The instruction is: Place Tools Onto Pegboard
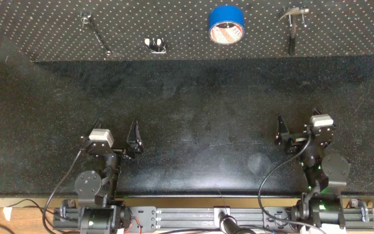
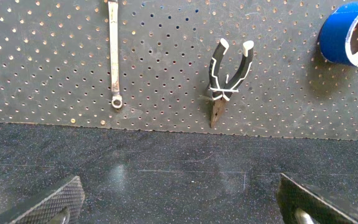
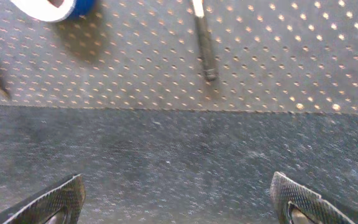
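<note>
All four up on the pegboard (image 1: 44, 26) already: wrench (image 2: 113, 53), pliers (image 2: 227, 78), blue tape roll (image 1: 226, 25), hammer (image 1: 293, 26). Left gripper (image 1: 117, 133) and right gripper (image 1: 297, 127) low over the worktop (image 1: 200, 97), fingers wide apart, holding nothing. Probably stiff steel, hammer head-heavy: best taken mid-handle, pliers by the rubbery grips. Broad run of worktop between arms and board; tight only around the hung tools.

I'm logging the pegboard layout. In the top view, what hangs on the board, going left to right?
wrench → pliers → tape → hammer
</note>
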Tool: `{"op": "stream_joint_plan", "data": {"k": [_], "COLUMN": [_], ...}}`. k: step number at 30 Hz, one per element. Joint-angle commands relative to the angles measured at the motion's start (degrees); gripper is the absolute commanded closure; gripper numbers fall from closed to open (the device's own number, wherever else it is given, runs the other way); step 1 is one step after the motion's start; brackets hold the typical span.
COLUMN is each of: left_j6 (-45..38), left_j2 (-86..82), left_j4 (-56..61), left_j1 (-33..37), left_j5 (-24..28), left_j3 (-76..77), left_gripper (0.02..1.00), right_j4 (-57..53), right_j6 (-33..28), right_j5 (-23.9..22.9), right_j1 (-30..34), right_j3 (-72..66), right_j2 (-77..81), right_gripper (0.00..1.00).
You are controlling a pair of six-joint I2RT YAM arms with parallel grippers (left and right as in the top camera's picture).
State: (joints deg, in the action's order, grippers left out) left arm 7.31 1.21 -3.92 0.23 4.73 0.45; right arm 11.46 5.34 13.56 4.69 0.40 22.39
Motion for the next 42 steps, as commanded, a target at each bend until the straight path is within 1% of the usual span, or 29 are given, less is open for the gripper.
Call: {"op": "stream_joint_plan", "data": {"k": [1, 3, 5, 7, 42], "left_j6": [-0.33, -0.33, -0.33, -0.33, -0.33], "left_j2": [-0.37, -0.37, -0.37, -0.37, -0.37], "left_j4": [-0.42, -0.42, -0.42, -0.42, -0.42], "left_j1": [0.09, 0.09, 0.09, 0.09, 0.09], "left_j5": [-0.37, -0.37, -0.37, -0.37, -0.37], "left_j3": [-0.13, -0.13, -0.13, -0.13, -0.13], "left_gripper": [0.02, 0.023, 0.023, 0.023, 0.023], "right_j4": [-10.14, -14.69, -14.71, -14.82, -14.69], "right_j6": [1.7, 1.57, 0.37, 0.42, 0.39], "right_j5": [-1.49, -2.62, -2.62, -2.6, -2.62], "right_j1": [-7.21, -9.44, -9.68, -9.94, -9.77], "right_j3": [-0.2, -0.17, -0.17, -0.17, -0.17], "right_j2": [-12.72, -18.49, -20.68, -22.36, -22.34], "right_gripper": [0.027, 0.025, 0.025, 0.027, 0.025]}}
